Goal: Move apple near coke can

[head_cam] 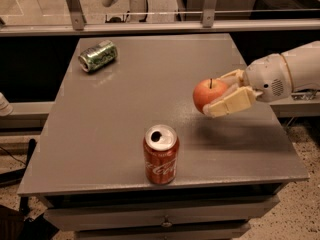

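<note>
The red-orange apple (208, 94) with a short dark stem is held in my gripper (220, 96), above the grey table at its right side. The gripper comes in from the right on a white arm and its cream fingers (231, 103) are shut on the apple. The coke can (161, 154), red with a silver opened top, stands upright near the table's front edge, below and left of the apple, about a can's height away from it.
A green and silver can (98, 55) lies on its side at the table's far left corner. The grey table (115, 114) has a drawer front below. A metal railing (150, 26) runs behind the table.
</note>
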### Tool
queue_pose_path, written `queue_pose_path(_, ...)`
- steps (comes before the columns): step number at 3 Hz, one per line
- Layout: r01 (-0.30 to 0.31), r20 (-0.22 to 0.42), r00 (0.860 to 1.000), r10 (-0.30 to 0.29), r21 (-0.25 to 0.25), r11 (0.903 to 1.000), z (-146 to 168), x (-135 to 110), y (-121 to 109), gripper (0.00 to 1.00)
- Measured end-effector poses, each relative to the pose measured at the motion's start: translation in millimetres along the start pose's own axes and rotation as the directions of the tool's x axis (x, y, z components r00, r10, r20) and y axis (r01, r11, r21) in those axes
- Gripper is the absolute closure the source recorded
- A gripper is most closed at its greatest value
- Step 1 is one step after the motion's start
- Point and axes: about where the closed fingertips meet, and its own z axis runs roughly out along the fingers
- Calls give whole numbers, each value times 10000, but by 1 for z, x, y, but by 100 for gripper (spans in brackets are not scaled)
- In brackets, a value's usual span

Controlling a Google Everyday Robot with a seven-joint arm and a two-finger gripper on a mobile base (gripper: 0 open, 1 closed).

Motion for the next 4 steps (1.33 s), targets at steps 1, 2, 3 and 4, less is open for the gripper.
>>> queue_pose_path(1,-59,-131,9999,55,-326,9994,-2,22,21,100)
queue_pose_path(2,-138,41,9999,141,-662,9977,6,38,38,100)
queue_pose_path(3,-192,369,9991,229,-972,9951,16,42,53,100)
queue_pose_path(4,-100,693,9974,187,-1236,9923,24,42,67,83)
